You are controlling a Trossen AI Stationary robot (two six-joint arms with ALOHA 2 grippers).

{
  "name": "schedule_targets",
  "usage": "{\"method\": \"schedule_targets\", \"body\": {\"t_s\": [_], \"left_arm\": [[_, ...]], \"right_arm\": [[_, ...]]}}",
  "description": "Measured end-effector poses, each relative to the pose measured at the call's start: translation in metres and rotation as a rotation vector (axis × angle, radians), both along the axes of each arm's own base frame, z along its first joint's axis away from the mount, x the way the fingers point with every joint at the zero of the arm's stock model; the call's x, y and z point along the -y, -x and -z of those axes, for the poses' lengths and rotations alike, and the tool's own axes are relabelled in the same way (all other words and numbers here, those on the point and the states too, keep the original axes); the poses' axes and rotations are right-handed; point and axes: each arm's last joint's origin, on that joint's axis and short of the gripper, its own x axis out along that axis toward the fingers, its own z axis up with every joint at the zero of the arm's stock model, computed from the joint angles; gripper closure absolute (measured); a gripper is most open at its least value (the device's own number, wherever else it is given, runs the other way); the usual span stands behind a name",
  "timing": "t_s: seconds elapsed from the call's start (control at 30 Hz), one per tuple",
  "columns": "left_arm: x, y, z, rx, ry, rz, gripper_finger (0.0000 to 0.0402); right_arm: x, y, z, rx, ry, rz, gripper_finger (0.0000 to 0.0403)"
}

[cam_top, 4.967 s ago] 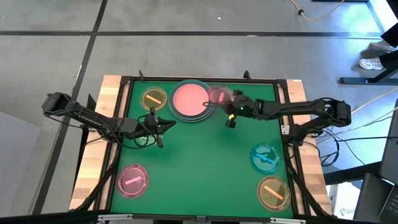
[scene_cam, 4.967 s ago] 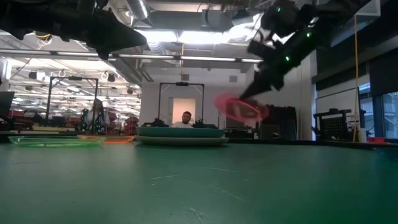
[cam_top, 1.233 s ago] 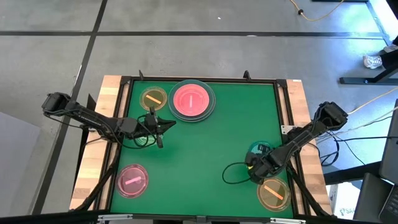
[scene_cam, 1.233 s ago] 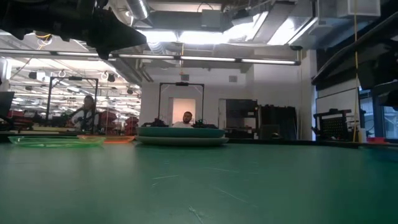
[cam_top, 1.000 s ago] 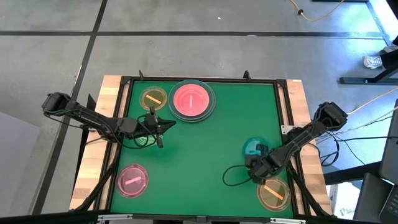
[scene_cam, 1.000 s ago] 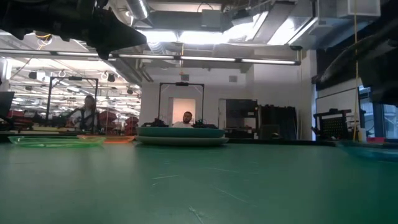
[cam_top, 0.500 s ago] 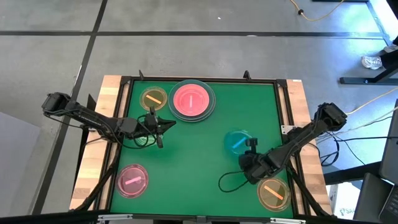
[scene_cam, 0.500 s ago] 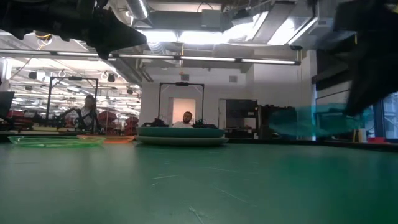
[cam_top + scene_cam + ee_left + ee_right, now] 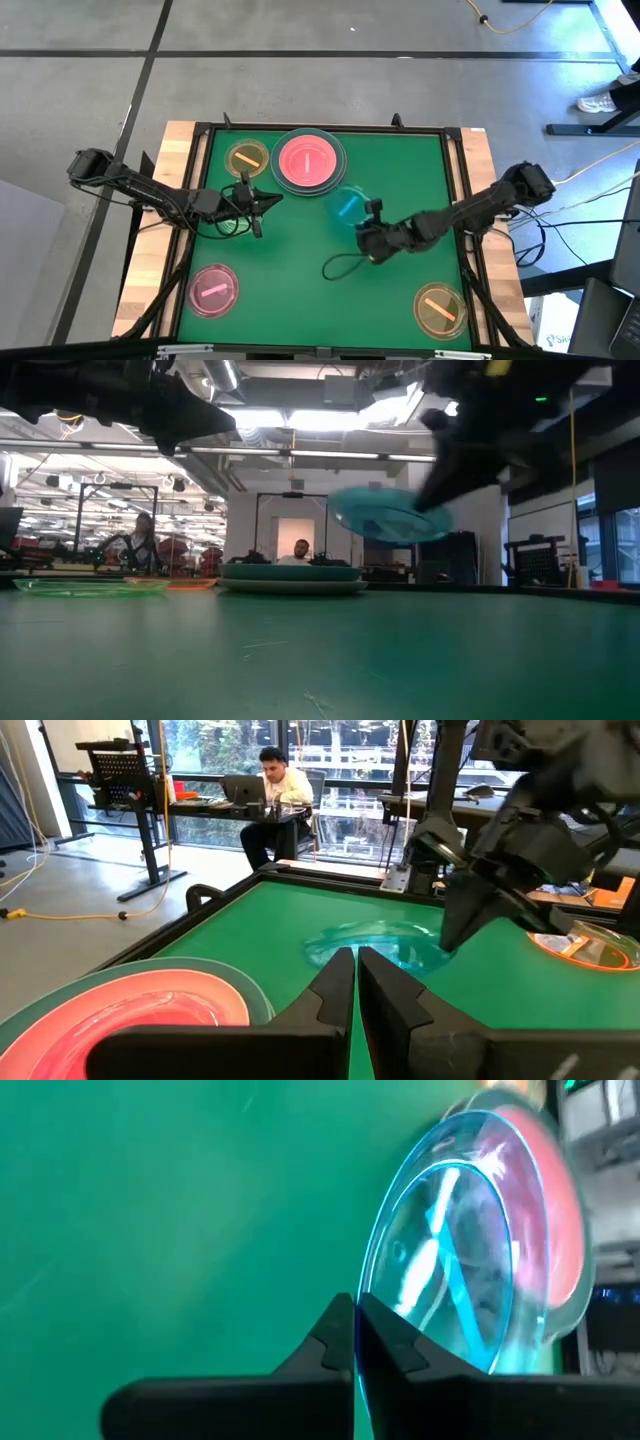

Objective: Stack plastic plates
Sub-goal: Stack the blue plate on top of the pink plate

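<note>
1. A green table top (image 9: 300, 270) with a dark frame and wooden side strips stands on a grey floor; the low view looks across it into a lit workshop hall where people sit at benches far behind.

2. The right gripper (image 9: 368, 222) is out over the middle of the table, its arm reaching in from the right edge. Its fingers (image 9: 340, 1342) are pressed together on the rim of a small translucent blue plate (image 9: 347, 206) — the plate is clamped edge-on between them.

3. That blue plate hangs in the air, clear of the table and tilted in the low view (image 9: 388, 518). From above it sits just beside the near right edge of the big stack, not on it.

4. The big stack (image 9: 308, 162) lies at the far middle of the table: a pink plate on a wider teal-rimmed one, with a small pink plate bearing a bar mark on top.

5. A small yellow plate (image 9: 247, 157) lies just left of the stack, a small pink plate (image 9: 212, 289) near the front left corner, and an orange-barred yellow plate (image 9: 439, 307) near the front right corner, all flat on the green.

6. The left gripper (image 9: 262, 203) hovers over the left half of the table, near the stack and well apart from the blue plate — its fingers (image 9: 330, 990) are nearly touching, a thin slit between them, and hold nothing.
</note>
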Motion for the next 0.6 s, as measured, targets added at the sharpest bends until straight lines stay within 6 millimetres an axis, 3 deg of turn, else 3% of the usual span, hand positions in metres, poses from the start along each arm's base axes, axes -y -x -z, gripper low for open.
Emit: {"method": "schedule_targets", "body": {"t_s": [0.37,0.6], "left_arm": [[0.0,0.0,0.0,0.0,0.0,0.0,0.039],[0.0,0.0,0.0,0.0,0.0,0.0,0.039]], "right_arm": [[0.065,-0.039,-0.017,0.215,-0.124,-0.074,0.04],[0.112,-0.062,-0.007,0.35,-0.19,-0.042,0.04]]}}
